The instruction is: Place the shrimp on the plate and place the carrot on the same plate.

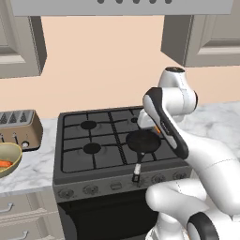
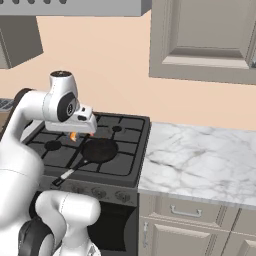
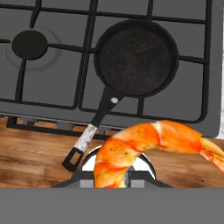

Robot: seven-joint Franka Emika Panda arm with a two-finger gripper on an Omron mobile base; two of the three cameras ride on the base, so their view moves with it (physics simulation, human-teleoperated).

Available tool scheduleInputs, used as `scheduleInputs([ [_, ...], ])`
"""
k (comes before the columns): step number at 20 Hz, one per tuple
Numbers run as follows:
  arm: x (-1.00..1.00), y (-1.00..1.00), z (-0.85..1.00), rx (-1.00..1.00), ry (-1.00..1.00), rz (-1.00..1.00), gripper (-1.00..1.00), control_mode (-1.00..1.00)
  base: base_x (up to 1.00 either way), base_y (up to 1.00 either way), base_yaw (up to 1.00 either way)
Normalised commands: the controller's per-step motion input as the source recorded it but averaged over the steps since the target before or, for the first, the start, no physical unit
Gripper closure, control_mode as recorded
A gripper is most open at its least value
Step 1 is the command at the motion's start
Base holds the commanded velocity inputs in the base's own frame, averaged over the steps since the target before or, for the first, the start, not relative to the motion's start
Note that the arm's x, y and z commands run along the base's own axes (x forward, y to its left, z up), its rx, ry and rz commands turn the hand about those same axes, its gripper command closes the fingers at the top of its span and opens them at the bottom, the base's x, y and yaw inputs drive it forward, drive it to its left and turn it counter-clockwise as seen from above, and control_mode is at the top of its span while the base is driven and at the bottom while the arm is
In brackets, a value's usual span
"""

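Orange: shrimp [image 3: 144,146] fills lower part of hand view, curved, tail end running off to the right edge, head end down between the finger tips.
Gripper: gripper [image 3: 114,177] clenched on the shrimp; fingers mostly hidden behind it, so exact contact pts can't be made out. In right base view a small orange bit [image 2: 73,135] hangs just under the hand, over the stove.
Height: shrimp carried well clear of the stove, not touching anything below, as far as the base views show.
Below hand: black frying pan [image 3: 136,57] on front right burner, empty, handle pointing toward stove's front edge. Hand view also shows wood floor past the stove front.
Stove: dark gas stove [image 1: 75,143], grates bare apart from the pan.
Carrot: carrot [image 1: 4,163] lies in yellow-green bowl [image 1: 14,157] on counter left of stove, near toaster [image 1: 18,126]. Untouched, well apart from the arm.
Plate: not spotted among these pics; where it stands can't be told. Marble counter [image 2: 200,160] right of stove looks bare.
Progress: judged abt a quarter thru. Shrimp picked up, not yet set down; carrot not started.
Left to do: take shrimp to plate & release, then fetch carrot from bowl, put on same plate.
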Motion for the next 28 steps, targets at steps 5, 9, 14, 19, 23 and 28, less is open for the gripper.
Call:
scheduleInputs([
  [5, 0.00, 0.00, 0.00, 0.00, 0.00, 0.00, 1.00, -1.00, 0.00, 0.00, 0.00],
  [9, 0.00, 0.00, 0.00, 0.00, 0.00, 0.00, 1.00, 1.00, -0.50, 0.18, 0.00],
  [14, 0.00, 0.00, 0.00, 0.00, 0.00, 0.00, 1.00, 1.00, -0.51, 0.84, 0.00],
  [19, 0.00, 0.00, 0.00, 0.00, 0.00, 0.00, 1.00, 1.00, -0.16, 1.00, 0.00],
  [23, 0.00, 0.00, 0.00, 0.00, 0.00, 0.00, 1.00, 1.00, 0.00, 1.00, 0.00],
  [28, 0.00, 0.00, 0.00, 0.00, 0.00, 0.00, 1.00, 1.00, 0.00, 0.99, -0.04],
])
